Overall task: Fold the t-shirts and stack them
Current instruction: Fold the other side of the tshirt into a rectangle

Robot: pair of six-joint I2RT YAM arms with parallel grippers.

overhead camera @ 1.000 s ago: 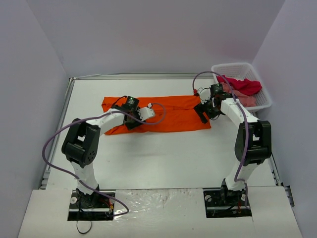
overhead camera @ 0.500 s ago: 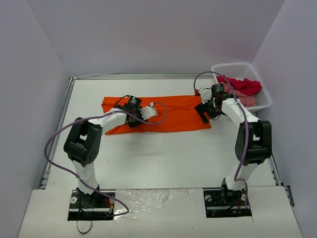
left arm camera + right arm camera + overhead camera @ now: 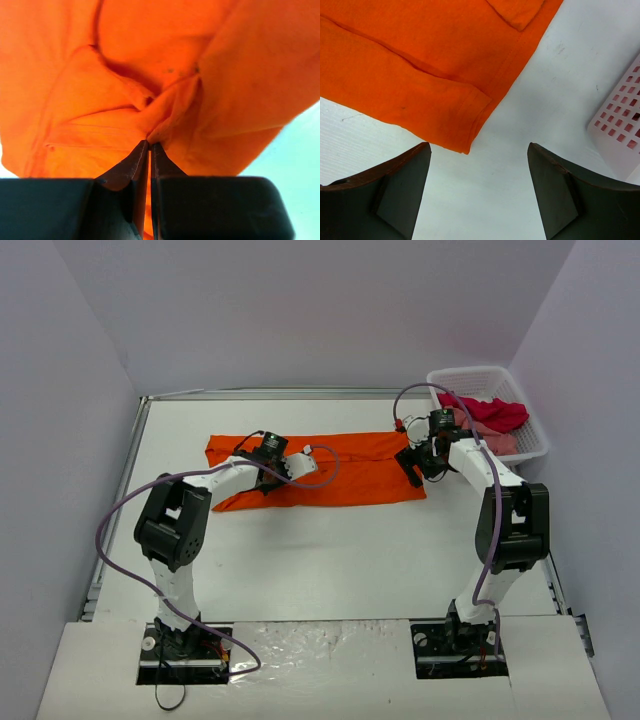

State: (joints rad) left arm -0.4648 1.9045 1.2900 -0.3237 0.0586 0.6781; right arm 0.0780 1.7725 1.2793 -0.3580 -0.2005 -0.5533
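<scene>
Since the earlier frame, the left arm (image 3: 205,483) has swung its elbow a little to the right and drawn its wrist slightly toward the top of the overhead view; the right arm (image 3: 482,468) has barely shifted. The left jaws are pressed together on a pinch of the orange t-shirt (image 3: 350,475), and the left wrist view shows gathered creases fanning out from their tips. The shirt lies on the table (image 3: 330,550) as a long band across the upper middle of the overhead frame. Its left end is rumpled where it is held, and the rest lies flat. At its right end the right jaws stand wide apart, holding nothing, with the hem corner just above the gap between them in the right wrist view. In the upper right, the white basket (image 3: 522,392) holds the crimson t-shirt (image 3: 497,413) and the pink t-shirt (image 3: 500,444). Folding the orange shirt appears to be the step in hand, with stacking not begun. The next move likely calls for the left jaws to draw the held cloth to the right and let go, while the right jaws stay open and still.
</scene>
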